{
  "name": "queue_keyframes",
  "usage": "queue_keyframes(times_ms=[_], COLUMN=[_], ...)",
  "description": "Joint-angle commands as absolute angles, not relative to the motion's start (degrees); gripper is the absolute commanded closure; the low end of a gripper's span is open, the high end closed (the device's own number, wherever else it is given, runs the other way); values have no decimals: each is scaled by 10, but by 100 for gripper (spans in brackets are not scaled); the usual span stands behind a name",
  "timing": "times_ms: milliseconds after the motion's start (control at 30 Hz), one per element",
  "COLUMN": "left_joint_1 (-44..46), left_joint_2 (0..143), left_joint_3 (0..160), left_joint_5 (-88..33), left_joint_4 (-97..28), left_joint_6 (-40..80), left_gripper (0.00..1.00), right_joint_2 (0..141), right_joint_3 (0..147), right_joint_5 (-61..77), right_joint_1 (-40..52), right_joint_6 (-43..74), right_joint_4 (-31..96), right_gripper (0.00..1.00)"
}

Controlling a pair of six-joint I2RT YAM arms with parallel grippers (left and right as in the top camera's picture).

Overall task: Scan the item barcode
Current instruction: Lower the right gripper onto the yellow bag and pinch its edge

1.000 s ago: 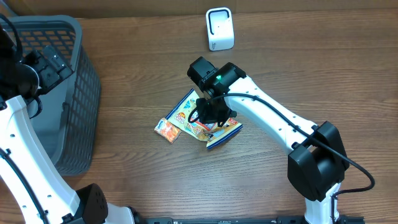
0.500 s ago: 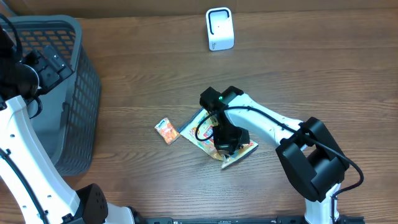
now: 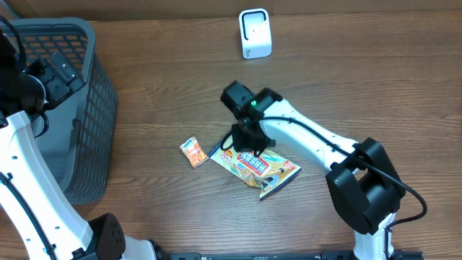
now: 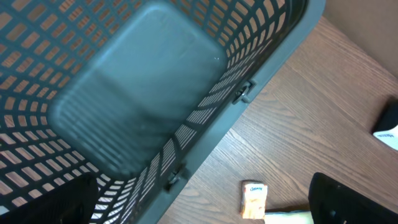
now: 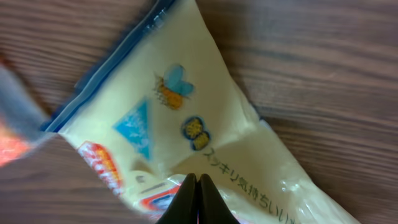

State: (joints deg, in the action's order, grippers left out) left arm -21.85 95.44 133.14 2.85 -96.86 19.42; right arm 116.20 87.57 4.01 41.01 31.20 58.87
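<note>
A yellow snack bag (image 3: 266, 168) with orange and blue print lies on the wood table right of centre. My right gripper (image 3: 244, 139) is down on its upper-left part. In the right wrist view the black fingertips (image 5: 198, 184) are pressed together with the bag's (image 5: 186, 106) film lying below them. A white barcode scanner (image 3: 255, 33) stands at the table's far edge. My left gripper (image 4: 205, 208) hangs open over the basket's rim, nothing between its fingers.
A grey mesh basket (image 3: 85, 108) fills the left side, its inside (image 4: 137, 93) bare. A small orange packet (image 3: 193, 152) lies left of the bag and shows in the left wrist view (image 4: 253, 199).
The right gripper pulled the bag toward the near right, then swung back up and left, the bag staying behind. The left arm has not moved.
</note>
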Motion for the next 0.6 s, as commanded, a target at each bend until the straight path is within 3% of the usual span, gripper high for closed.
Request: queue_keyframes(times_ms=[0, 267, 433, 567], left_joint_1=[-218, -217, -217, -217], left_joint_2=[956, 956, 956, 956], left_joint_3=[1330, 1330, 1330, 1330], left_joint_5=[34, 34, 34, 34], left_joint_4=[-968, -968, -968, -968], left_joint_6=[186, 186, 186, 186], left_gripper=[0, 0, 0, 0], right_joint_2=[1157, 1159, 1159, 1159], right_joint_3=[813, 845, 984, 1015], right_joint_5=[82, -4, 20, 166], right_joint_1=[412, 387, 332, 332], right_joint_6=[325, 341, 322, 270], right_joint_4=[517, 429, 609, 749], right_gripper=[96, 96, 96, 96])
